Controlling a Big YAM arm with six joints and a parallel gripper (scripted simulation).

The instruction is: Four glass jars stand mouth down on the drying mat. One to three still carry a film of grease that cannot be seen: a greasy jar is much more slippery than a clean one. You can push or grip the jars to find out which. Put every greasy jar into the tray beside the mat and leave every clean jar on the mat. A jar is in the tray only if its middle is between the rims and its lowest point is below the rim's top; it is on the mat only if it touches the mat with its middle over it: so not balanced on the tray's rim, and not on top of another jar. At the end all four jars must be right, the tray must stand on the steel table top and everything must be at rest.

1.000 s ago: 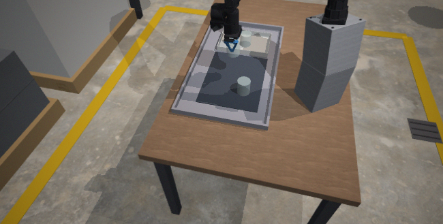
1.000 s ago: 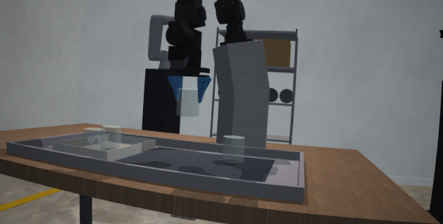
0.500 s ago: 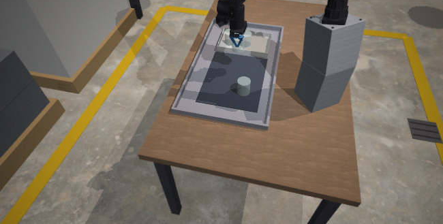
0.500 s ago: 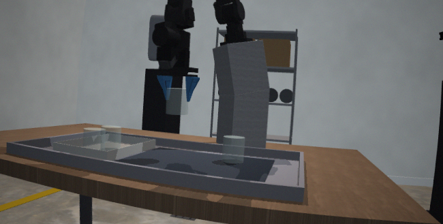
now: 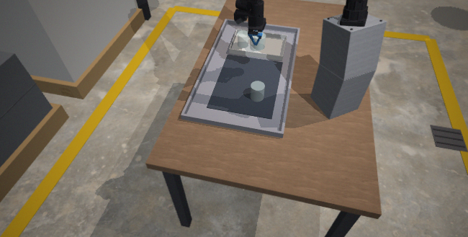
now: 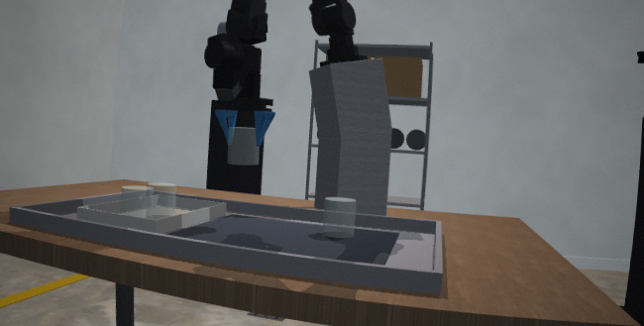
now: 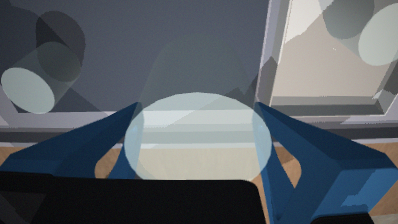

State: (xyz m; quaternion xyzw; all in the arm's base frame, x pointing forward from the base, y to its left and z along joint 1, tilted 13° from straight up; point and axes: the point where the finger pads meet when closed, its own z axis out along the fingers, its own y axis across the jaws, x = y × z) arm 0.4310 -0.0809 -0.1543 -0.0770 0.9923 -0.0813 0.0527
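My gripper [image 5: 255, 41] [image 6: 245, 143] [image 7: 198, 111] is shut on a clear jar [image 6: 243, 156] [image 7: 198, 155], held upright, mouth down, well above the table and over the tray side. Two jars stand in the pale tray [image 5: 277, 57] [image 6: 124, 221] [image 7: 325, 108]: one jar [image 5: 242, 39] at its far left, the other partly hidden behind the gripper in the top view. Both show in the exterior view, overlapping. One jar [image 5: 257, 91] [image 6: 340, 218] [image 7: 29, 90] stands on the dark mat [image 5: 234, 99] [image 6: 367, 250] [image 7: 150, 20], near its right edge in the top view. Grease cannot be seen.
The grey steel top [image 5: 234, 126] [image 6: 223, 256] has a raised rim around the tray and mat. It lies on a wooden table [image 5: 270, 161] [image 6: 495, 261]. The grey arm pedestal [image 5: 345, 63] [image 6: 354, 127] stands to the right of it in the top view.
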